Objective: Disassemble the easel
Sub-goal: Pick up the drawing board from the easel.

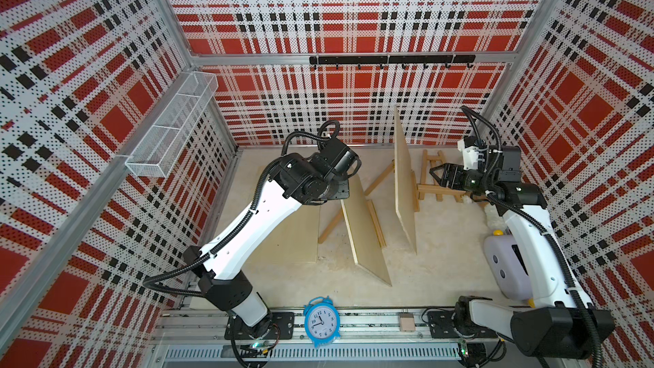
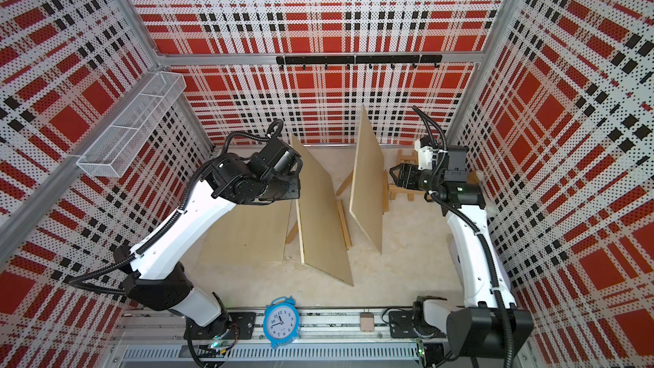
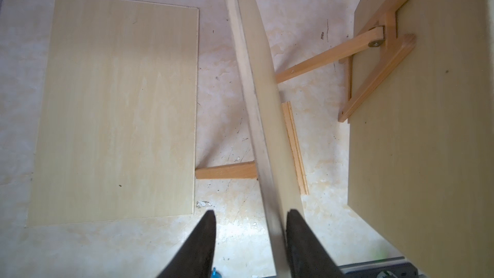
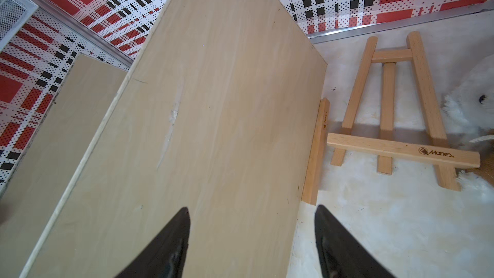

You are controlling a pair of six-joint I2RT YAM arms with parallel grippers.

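Observation:
Two plywood boards stand on wooden easels. The middle board has its upper edge between my left gripper's open jaws, against one finger and with a gap to the other. An easel leg and ledge show beside this board. The right board rests on an easel with its ledge in front and its frame behind. My right gripper hangs open just in front of that board, holding nothing. A small easel lies flat beyond it.
A third board lies flat on the table at the left. A blue alarm clock stands at the front rail and a pale purple device at the right. White fluff lies by the small easel. A wire basket hangs on the left wall.

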